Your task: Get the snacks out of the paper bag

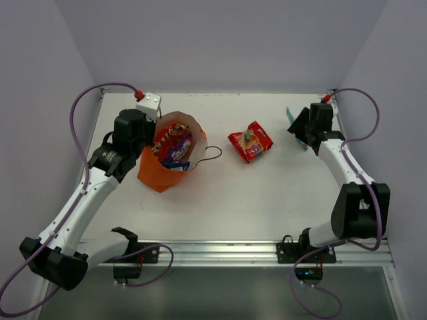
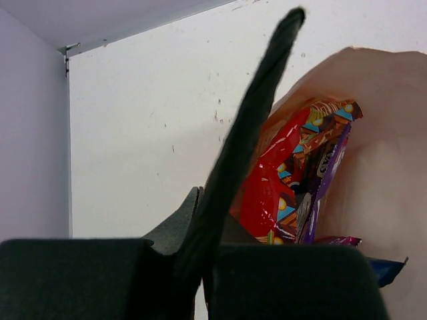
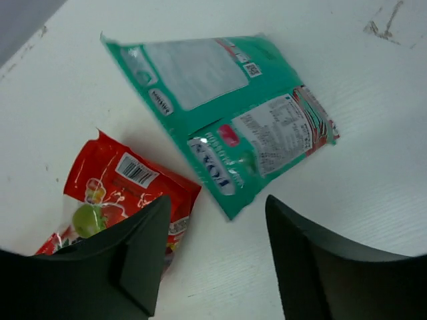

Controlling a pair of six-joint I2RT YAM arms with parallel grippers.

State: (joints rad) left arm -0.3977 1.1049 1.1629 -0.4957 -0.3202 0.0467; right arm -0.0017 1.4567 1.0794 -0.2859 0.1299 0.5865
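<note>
The orange paper bag [image 1: 157, 175] lies left of centre with its mouth open toward the back. My left gripper [image 1: 152, 137] is shut on one of its dark handles. The left wrist view shows the shut fingers [image 2: 267, 87] against the bag's pale inside [image 2: 380, 133], with red, purple and dark blue snacks [image 2: 280, 180] packed in it. A red snack packet [image 1: 250, 141] lies on the table at centre. My right gripper [image 3: 217, 203] stands open just above a teal packet [image 3: 227, 107] tipped up on edge, with the red packet [image 3: 120, 187] under its left finger. In the top view the right gripper [image 1: 297, 128] hides most of the teal packet.
The bag's other thin dark cord handle [image 1: 210, 155] loops out on the table toward the red packet. A small white box [image 1: 148, 103] sits on top of my left gripper. Walls close the left, back and right sides; a metal rail [image 1: 220, 250] runs along the near edge.
</note>
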